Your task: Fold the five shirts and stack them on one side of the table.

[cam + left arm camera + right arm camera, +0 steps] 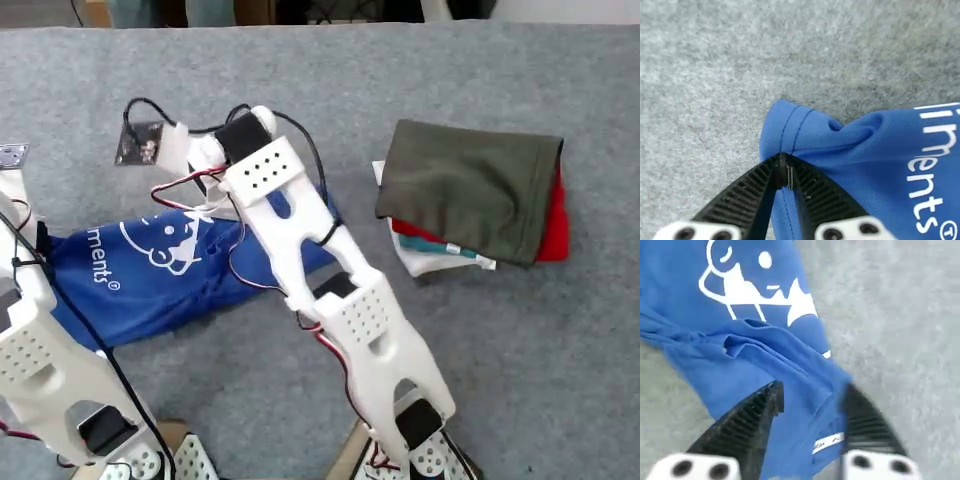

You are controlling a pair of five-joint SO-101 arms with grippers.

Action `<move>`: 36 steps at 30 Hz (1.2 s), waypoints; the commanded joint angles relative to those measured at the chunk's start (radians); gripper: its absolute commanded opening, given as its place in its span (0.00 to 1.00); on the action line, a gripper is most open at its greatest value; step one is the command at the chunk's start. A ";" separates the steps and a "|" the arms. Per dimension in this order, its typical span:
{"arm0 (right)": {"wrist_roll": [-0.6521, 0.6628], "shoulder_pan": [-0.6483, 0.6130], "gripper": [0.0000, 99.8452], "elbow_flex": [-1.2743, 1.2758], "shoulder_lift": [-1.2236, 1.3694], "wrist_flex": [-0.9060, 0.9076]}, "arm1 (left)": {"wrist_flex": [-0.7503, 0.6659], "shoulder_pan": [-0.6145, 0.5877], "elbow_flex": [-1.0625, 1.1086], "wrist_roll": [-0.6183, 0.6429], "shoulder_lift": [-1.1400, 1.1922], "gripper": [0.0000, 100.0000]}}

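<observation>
Blue shirt (150, 275): likely light, limp. Left end effector (785, 167) clenched on hem corner; right end effector (812, 390) released, straddling bunched edge, probably best hold.

The grey counter (500, 380) carries a rumpled blue shirt (130, 285) — and, well apart, a folded stack (470, 185), olive on top.

On the grey surface (500, 380) a blue shirt (150, 285) with white print lies rumpled, stretched between the two hands. The left hand (38, 240) sits at the shirt's end, next to the white lettering. The right hand (198, 188) hangs over the opposite edge, beside the white drawing. Well apart from the right hand, on its side away from the left hand, rests a stack of folded shirts (470, 185): olive-green on top, with red, teal and white edges showing beneath.
</observation>
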 commanded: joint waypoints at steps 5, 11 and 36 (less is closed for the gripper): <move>-0.215 0.006 0.02 0.277 -0.232 0.009 | 0.008 -0.013 -0.013 -0.006 0.000 0.03; -0.224 0.008 0.01 0.549 -0.421 0.000 | 0.221 -0.013 -0.182 0.008 -0.002 0.08; -0.226 0.006 0.01 0.696 -0.464 -0.014 | 0.374 -0.189 -0.163 0.104 0.029 0.24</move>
